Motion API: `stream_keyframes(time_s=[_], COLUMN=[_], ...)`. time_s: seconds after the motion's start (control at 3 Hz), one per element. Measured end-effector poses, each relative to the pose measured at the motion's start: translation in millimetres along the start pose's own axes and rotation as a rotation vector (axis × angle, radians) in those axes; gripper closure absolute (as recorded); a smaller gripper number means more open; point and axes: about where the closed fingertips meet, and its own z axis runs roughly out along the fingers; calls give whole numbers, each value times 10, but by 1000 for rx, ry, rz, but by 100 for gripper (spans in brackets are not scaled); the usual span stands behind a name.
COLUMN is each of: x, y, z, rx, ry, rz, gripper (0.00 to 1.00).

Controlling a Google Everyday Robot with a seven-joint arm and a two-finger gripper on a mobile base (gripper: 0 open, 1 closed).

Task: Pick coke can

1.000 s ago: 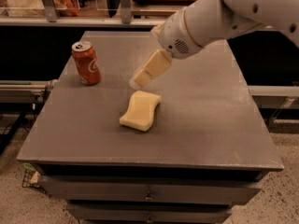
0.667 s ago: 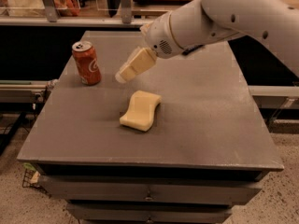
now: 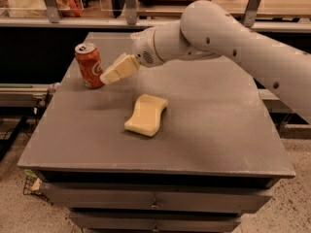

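The coke can [image 3: 89, 65] stands upright near the far left edge of the grey table [image 3: 204, 130]. It is orange-red with white lettering and a silver top. My gripper [image 3: 105, 77] is cream-coloured and reaches in from the right on the white arm [image 3: 228, 38]. Its tip is right beside the can's right side, at about mid-height, and seems to touch it or nearly so.
A pale yellow sponge [image 3: 146, 114] lies flat in the middle of the table, in front of the gripper. A rail and shelving [image 3: 73, 21] run behind the table. The table's left edge is close to the can.
The arm has swung left across the table, bringing the gripper from above the sponge to the can's right side. The can and the sponge have not moved.
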Motion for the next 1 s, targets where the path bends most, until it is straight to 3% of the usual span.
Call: stream_keyframes(time_s=[0.67,1.0], x=[-180,-184], y=[76,175], z=[633,838], rx=[-60,-95], ry=[-102,-124], rz=[34,58], gripper=[0,15])
